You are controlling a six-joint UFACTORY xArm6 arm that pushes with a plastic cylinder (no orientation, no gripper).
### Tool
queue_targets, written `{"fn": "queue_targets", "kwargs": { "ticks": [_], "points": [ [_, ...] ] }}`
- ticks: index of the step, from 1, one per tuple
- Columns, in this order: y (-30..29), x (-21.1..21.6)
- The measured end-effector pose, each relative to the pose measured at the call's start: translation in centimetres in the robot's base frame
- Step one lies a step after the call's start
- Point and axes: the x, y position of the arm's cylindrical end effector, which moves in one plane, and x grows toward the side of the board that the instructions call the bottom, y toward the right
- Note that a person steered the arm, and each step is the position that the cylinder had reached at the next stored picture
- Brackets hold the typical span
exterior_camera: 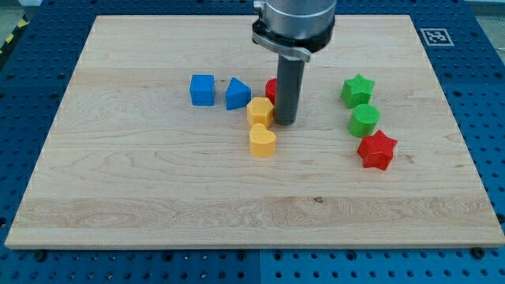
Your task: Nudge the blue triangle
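Note:
The blue triangle (237, 94) sits on the wooden board (158, 181), left of centre near the view's top. A blue cube (203, 90) is just to its left. My tip (285, 122) rests on the board right of the triangle, about a block's width away. A yellow hexagonal block (259, 111) lies between my tip and the triangle, touching or almost touching both. A red block (271, 89) is mostly hidden behind the rod.
A yellow heart (263, 141) lies just below the yellow hexagonal block. At the view's right stand a green star (357, 90), a green round block (364, 121) and a red star (376, 149) in a column.

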Motion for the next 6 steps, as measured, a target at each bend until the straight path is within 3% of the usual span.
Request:
{"fn": "queue_targets", "kwargs": {
  "ticks": [4,6],
  "points": [
    [-1.3,-5.4],
    [-8.5,-8.8]
  ]
}}
